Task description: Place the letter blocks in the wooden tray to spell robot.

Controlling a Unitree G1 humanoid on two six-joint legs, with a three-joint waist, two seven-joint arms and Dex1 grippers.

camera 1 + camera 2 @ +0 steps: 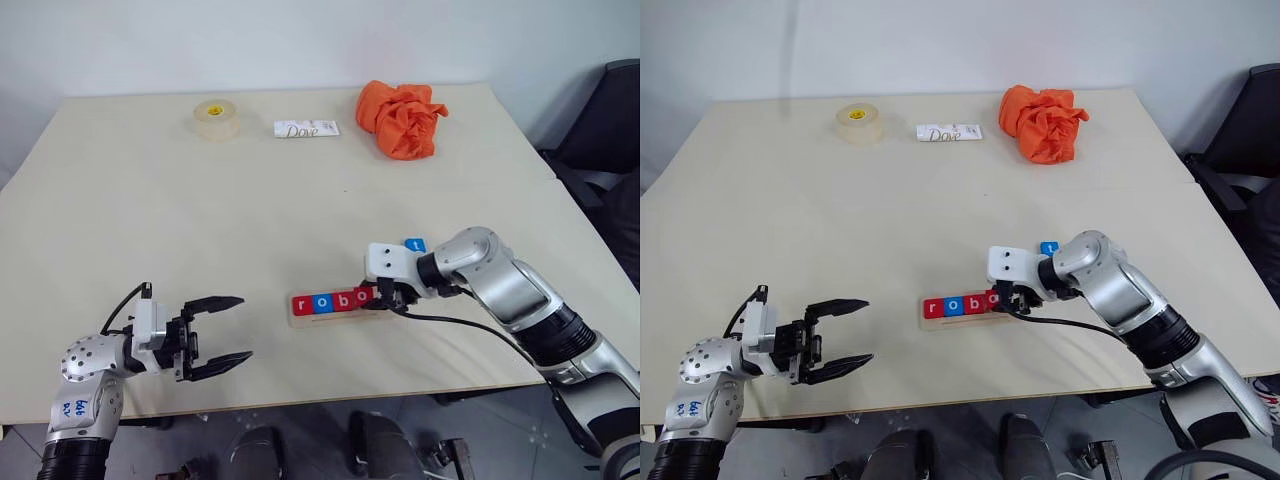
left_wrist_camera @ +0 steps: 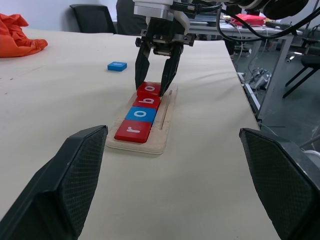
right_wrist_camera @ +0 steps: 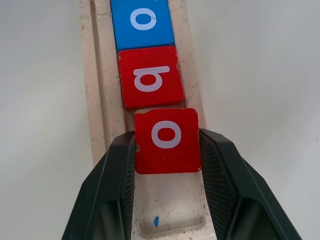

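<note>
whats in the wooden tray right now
The wooden tray holds four blocks in a row: red r, blue o, red b and a red o, between the fingers of the right gripper. The last slot is bare; the tray floor under the blocks is covered.

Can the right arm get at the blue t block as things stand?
Probably not yet. The right claw is opening around the red o block over the wooden tray. The blue t block lies bare on the table just beyond that arm, nothing around it, so after release the way looks free.
</note>
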